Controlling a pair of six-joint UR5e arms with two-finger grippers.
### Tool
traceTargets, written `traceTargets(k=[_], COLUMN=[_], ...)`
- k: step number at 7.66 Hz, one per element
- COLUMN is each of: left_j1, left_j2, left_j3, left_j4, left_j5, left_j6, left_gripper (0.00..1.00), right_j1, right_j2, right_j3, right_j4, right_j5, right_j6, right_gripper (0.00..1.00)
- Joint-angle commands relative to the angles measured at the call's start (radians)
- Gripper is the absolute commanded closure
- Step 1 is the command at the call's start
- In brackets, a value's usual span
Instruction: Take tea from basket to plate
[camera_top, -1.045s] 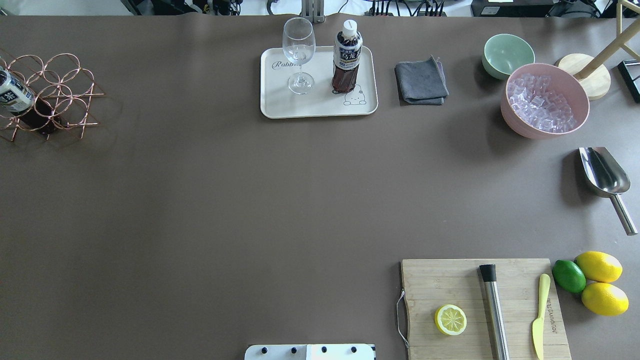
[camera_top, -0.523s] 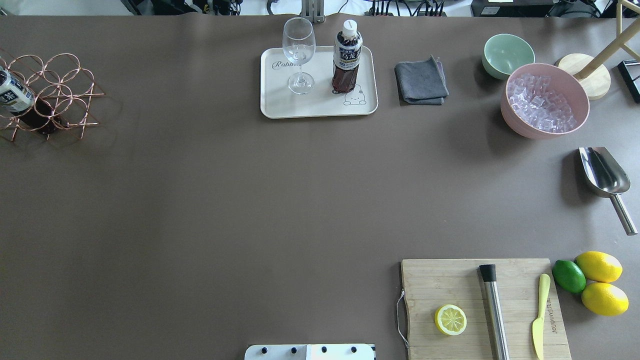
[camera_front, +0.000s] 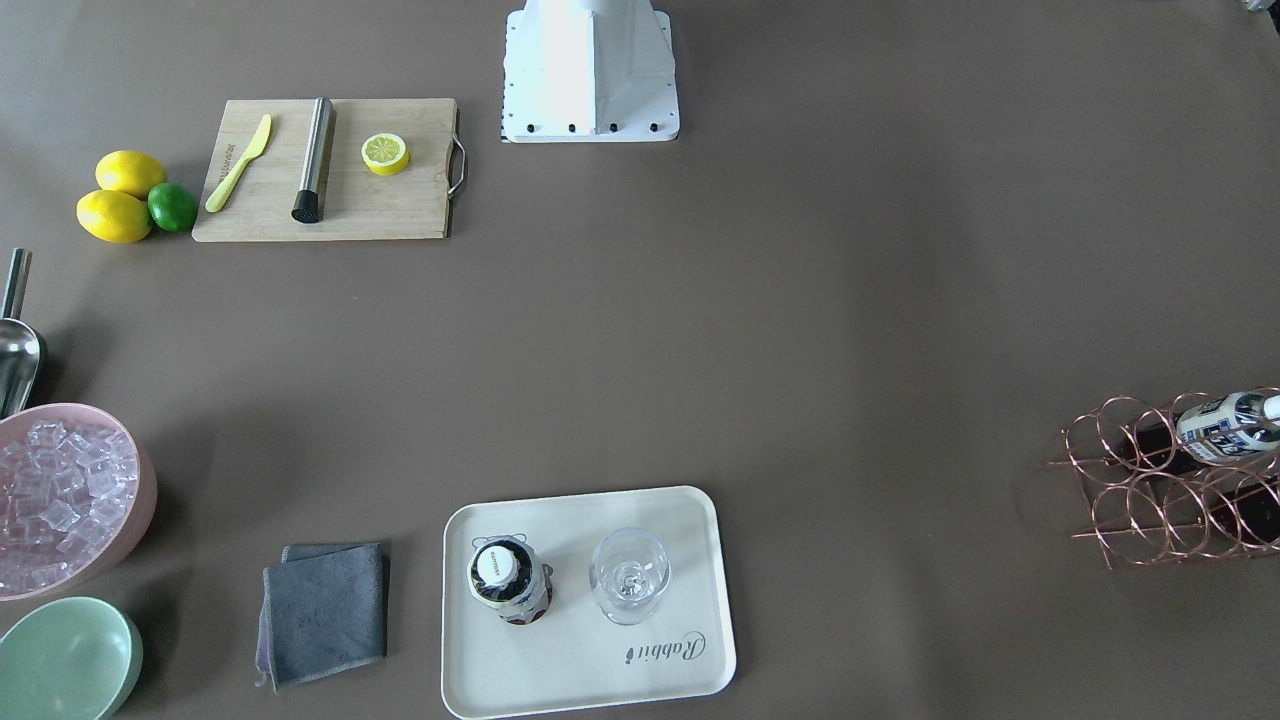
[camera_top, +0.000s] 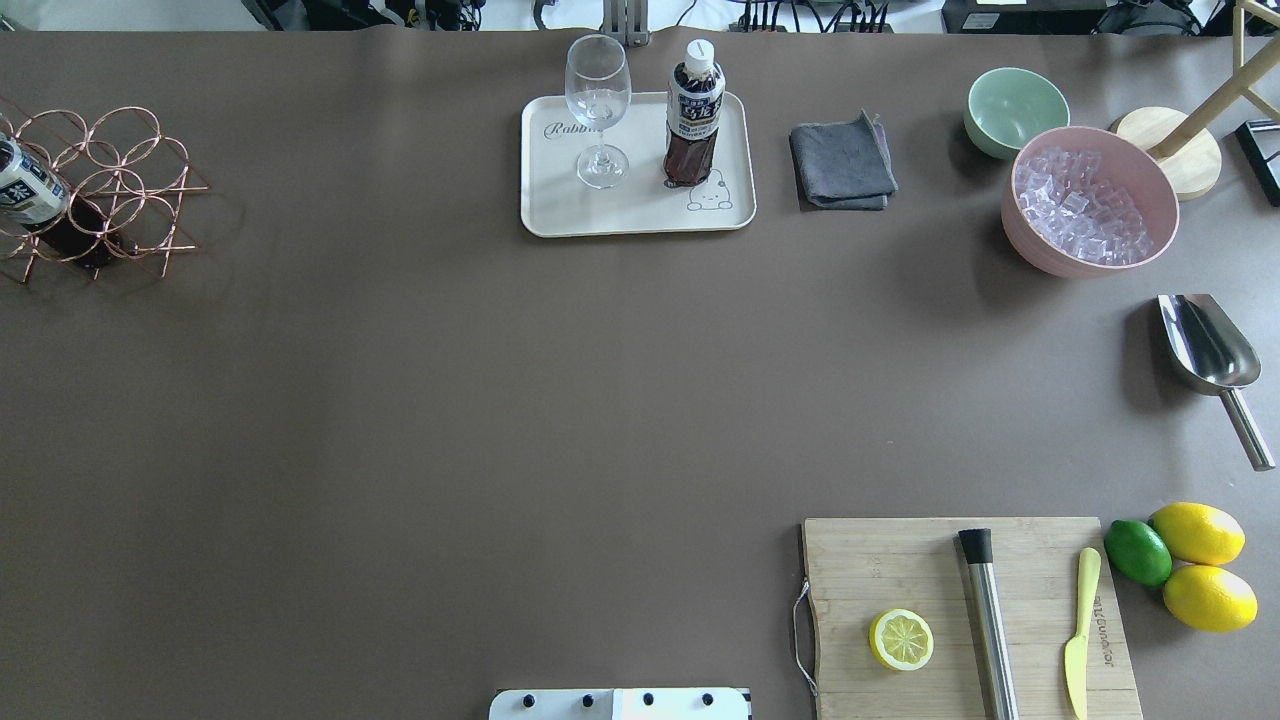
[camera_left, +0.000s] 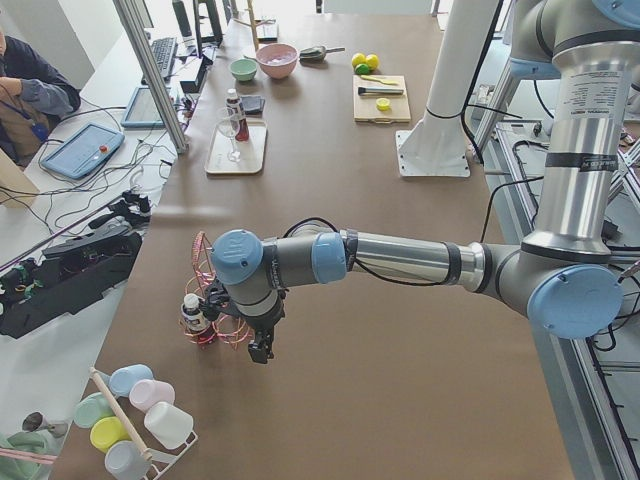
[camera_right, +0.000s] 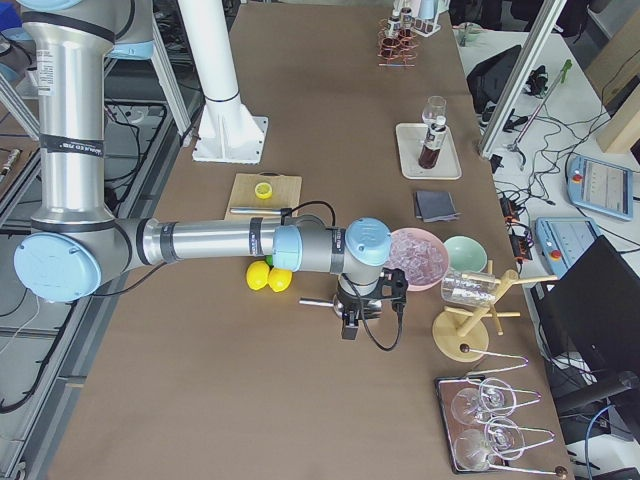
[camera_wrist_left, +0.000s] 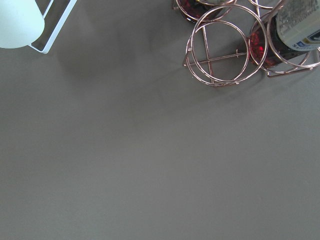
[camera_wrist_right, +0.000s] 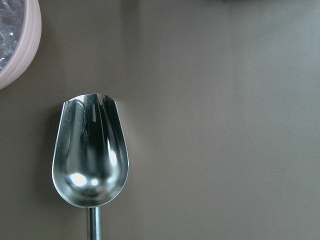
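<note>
The left gripper (camera_left: 262, 348) hangs just beside the basket (camera_left: 202, 272), lower left in the left-side view; I cannot tell how its jaws stand. Same for the right gripper (camera_right: 347, 327), above the scoop (camera_wrist_right: 90, 160). One tea bottle (camera_top: 693, 120) stands upright on the plate (camera_top: 560, 205), top centre overhead, beside a wine glass (camera_top: 598, 100). A second bottle (camera_top: 22, 190) stands in the basket at the left edge.

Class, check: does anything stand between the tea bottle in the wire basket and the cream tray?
Nothing visible: bare table lies between the basket and the tray. On the tray, a wine glass stands on the basket's side, a second bottle beyond it.
</note>
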Motion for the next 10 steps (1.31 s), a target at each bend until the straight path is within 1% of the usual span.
traceTargets(k=[1,10], left_j1=[0.001,-0.003], left_j2=[0.001,0.001], left_j3=[0.000,-0.012], left_j4=[-0.005,-0.005], left_j5=[-0.002,-0.003], left_j6=[0.000,-0.003], left_gripper=[0.02,0.02], right_j1=[0.001,0.007], right_j2=[0.000,0.000], right_j3=[0.000,0.000], right_j4=[0.000,0.000], right_j5=[0.000,0.000], right_j6=[0.000,0.000], right_gripper=[0.00,0.00])
